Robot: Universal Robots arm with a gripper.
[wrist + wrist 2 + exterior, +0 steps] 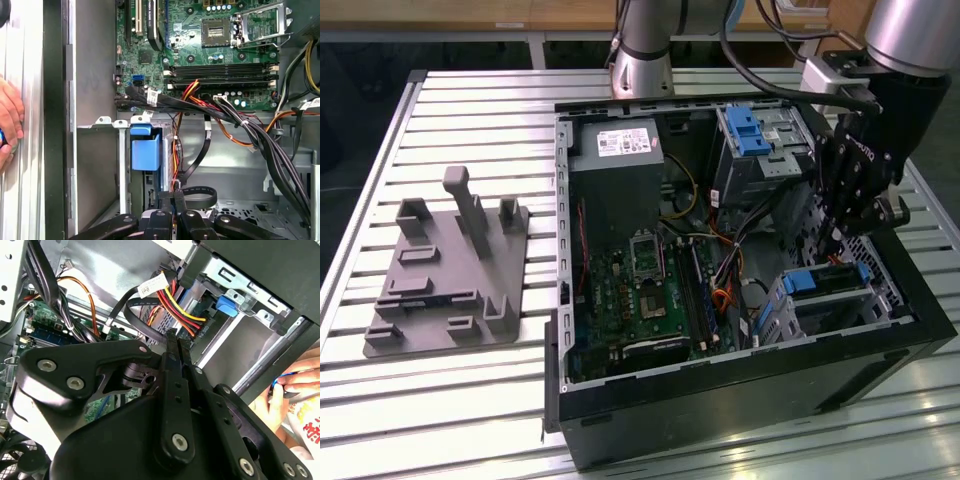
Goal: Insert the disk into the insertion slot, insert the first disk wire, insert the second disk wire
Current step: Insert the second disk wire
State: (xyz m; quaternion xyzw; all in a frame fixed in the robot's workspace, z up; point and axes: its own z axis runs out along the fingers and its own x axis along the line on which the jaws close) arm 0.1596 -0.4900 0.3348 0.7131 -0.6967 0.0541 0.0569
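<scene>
Bright blue plastic frames the disk [825, 282], which sits seated in the insertion slot [790, 318] of grey sheet metal at the computer case's [740, 390] corner, at about four o'clock in the exterior view. Only the carrier's blue edge and a strip of the drive show from there; in the first wrist view the blue carrier end [145, 147] stands against the bay's metal rail.

The black gripper [847, 225] hangs inside the open case directly above the disk, its fingers [176, 347] nearly closed in both wrist views, most likely on something thin. Their tips point at a bundle of red, yellow and black wires [175, 307] that crosses in front of the drive bay. A black flat cable [200, 155] loops down just beside the blue carrier, and thick black cable runs [265, 145] sweep from the green motherboard [640, 290] toward the bay, crowding the space around the fingers.

At twelve o'clock from the disk in the exterior view stands a taller silver cage with a ribbed blue tab [748, 130]. A grey power supply [615, 175] fills the case's upper part. Well apart, at nine o'clock, a grey plastic fixture [450, 270] rests on the slatted metal table [470, 400]. A person's hand [287, 390] shows outside the case wall in the second wrist view.
</scene>
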